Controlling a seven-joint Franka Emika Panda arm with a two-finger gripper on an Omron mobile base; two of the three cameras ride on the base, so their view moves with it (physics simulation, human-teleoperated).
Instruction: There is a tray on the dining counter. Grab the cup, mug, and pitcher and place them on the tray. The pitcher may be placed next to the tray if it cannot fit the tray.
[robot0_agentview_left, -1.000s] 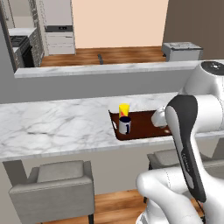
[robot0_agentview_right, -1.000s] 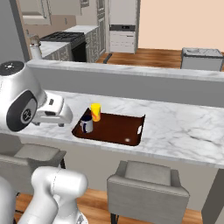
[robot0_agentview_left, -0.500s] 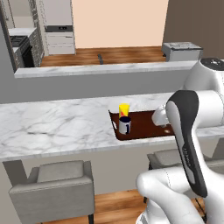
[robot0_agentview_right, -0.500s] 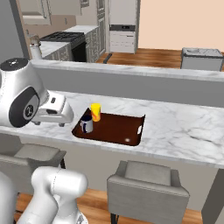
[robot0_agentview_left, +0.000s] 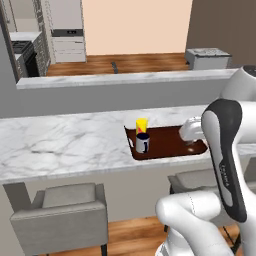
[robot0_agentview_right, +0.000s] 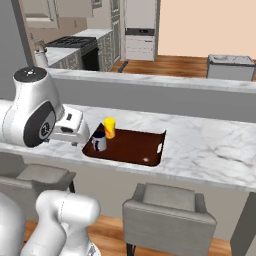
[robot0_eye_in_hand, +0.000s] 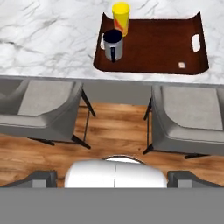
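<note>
The dark reddish-brown tray (robot0_eye_in_hand: 157, 43) lies on the white marble dining counter (robot0_eye_in_hand: 43, 35). At its left end stand the yellow cup (robot0_eye_in_hand: 121, 15) and, just in front of it, the navy mug (robot0_eye_in_hand: 113, 44). All show from both sides: tray (robot0_agentview_left: 170, 140) (robot0_agentview_right: 130, 145), cup (robot0_agentview_left: 141, 125) (robot0_agentview_right: 109, 128), mug (robot0_agentview_left: 143, 143) (robot0_agentview_right: 99, 142). My gripper (robot0_eye_in_hand: 113, 178) hangs open and empty above the stools, on the near side of the counter and back from the tray. The pitcher is out of view.
Two grey stools (robot0_eye_in_hand: 39, 109) (robot0_eye_in_hand: 188, 113) stand under the counter's near edge, over a wooden floor. A raised grey ledge (robot0_agentview_left: 125, 80) runs behind the counter (robot0_agentview_right: 210, 145). Further back is the kitchen with a stove (robot0_agentview_right: 75, 47).
The arm has shifted slightly, with the hand drifting a little. The jaws stay wide open. Cup and mug have not moved on the tray.
</note>
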